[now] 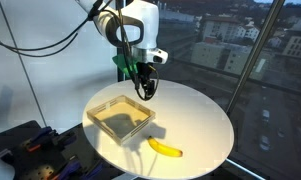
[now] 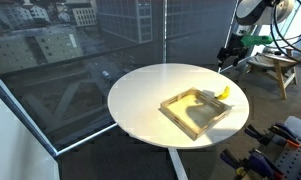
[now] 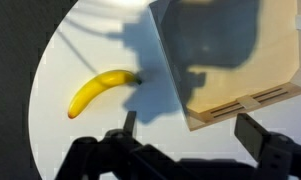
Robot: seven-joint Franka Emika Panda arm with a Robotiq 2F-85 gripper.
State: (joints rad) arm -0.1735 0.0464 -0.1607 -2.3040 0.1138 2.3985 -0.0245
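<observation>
Wooden tray [image 1: 103, 104] sits on the left half of the round white worktop [image 1: 200, 120] in an exterior view. The banana [image 1: 166, 149] lies flat on the worktop near the near edge, to the right of the tray and apart from it. The claw [image 1: 145, 92] hangs above the tray's far edge, clear of both things, with its jaws apart and nothing between them. A green part [image 1: 120, 65] shows on the arm just behind it. This view gives the height of the claw over the tray best.

Seen from the opposite side in an exterior view, the tray [image 2: 180, 120] is on the right half of the worktop [image 2: 150, 100]. The banana [image 2: 223, 92] shows at the tray's far right corner, whole and just beyond the rim, but the gap between them cannot be judged here. The claw [image 2: 228, 60] is small and dark above it, but its jaws can be seen apart. Only this view shows a wooden stool [image 2: 270, 65] behind the worktop.

The wrist view looks straight down. The banana [image 3: 100, 90] lies on the white worktop [image 3: 80, 50], left of the tray's slotted wall [image 3: 240, 103] and not touching it. The claw [image 3: 190, 125] reaches in from the bottom edge, its fingers [image 3: 129, 120] spread wide, with the tray's near corner between them and the banana just outside the left finger.
</observation>
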